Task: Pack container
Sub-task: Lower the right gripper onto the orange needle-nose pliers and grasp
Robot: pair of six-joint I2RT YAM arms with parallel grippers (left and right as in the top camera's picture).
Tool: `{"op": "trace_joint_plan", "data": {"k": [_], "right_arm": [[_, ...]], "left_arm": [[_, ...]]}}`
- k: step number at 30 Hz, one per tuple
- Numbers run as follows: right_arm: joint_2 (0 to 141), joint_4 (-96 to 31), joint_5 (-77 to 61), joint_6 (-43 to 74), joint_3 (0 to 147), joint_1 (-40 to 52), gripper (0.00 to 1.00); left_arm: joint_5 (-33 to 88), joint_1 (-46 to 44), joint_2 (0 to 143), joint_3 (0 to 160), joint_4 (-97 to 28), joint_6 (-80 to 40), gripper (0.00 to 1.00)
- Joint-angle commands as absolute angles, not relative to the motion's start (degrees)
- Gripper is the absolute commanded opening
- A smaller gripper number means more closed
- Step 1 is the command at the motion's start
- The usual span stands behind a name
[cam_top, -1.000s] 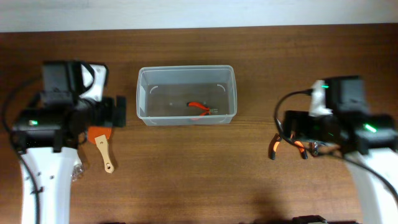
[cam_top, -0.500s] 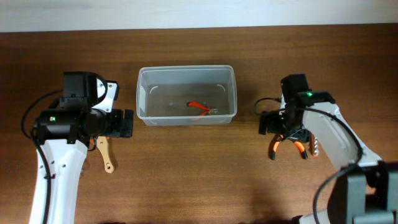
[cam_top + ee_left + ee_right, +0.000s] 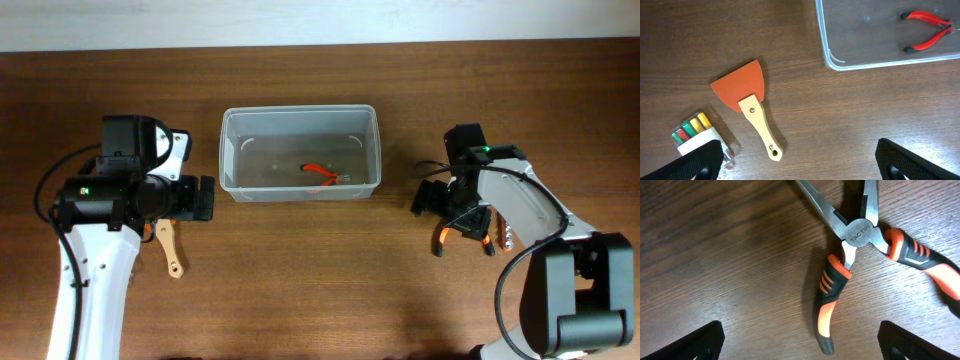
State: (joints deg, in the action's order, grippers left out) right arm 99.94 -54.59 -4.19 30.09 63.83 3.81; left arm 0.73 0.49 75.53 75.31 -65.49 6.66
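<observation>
The right gripper (image 3: 800,342) was nudged over the orange pliers (image 3: 858,231) at the container's (image 3: 300,194) 4 o'clock, fingers (image 3: 695,342) kept wide (the left gripper's (image 3: 800,165) too), so a grab looked lined up.

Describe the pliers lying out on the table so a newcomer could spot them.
Start at the clear container mid-table and look to its right, under the right gripper. The long-nose pliers lie open on the table there. Their thick orange-and-black handles set them apart from the slimmer red-handled pliers inside the container.
</observation>
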Motion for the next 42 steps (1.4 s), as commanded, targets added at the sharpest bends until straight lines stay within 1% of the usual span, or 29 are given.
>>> {"op": "trace_joint_plan", "data": {"k": [1,5,19,27,31,37,38,40,42], "right_arm": [[101.06,-54.5,-4.32,33.47,63.13,4.05,0.99],[101.71,-54.22,-4.36,35.03,62.59,4.05,0.99],[104.22,-44.8,-6.0,34.76,56.42,2.85,0.99],[105.86,-43.9,-6.02,34.37,56.14,1.32,1.0],[105.86,-43.86,-5.98,34.37,56.14,1.32,0.79],[105.86,-43.97,-5.8,34.37,56.14,1.32,0.56],[105.86,-44.01,-5.8,34.37,56.14,1.32,0.49],[105.86,-44.01,-5.8,34.37,56.14,1.32,0.39],[105.86,-44.1,-5.8,34.37,56.14,1.32,0.33]], "left_arm": [[1.76,0.54,75.2,75.24,-65.56,7.79,0.99],[1.76,0.54,75.2,75.24,-65.56,7.77,0.99],[1.76,0.54,75.2,75.24,-65.56,7.79,0.99],[1.76,0.54,75.2,75.24,-65.56,7.79,0.99],[1.76,0.54,75.2,75.24,-65.56,7.79,0.99],[1.78,0.54,75.2,75.24,-65.58,7.77,0.99],[1.76,0.54,75.2,75.24,-65.58,7.79,0.99],[1.78,0.54,75.2,75.24,-65.58,7.77,0.99],[1.78,0.54,75.2,75.24,-65.58,7.77,0.99]]}}
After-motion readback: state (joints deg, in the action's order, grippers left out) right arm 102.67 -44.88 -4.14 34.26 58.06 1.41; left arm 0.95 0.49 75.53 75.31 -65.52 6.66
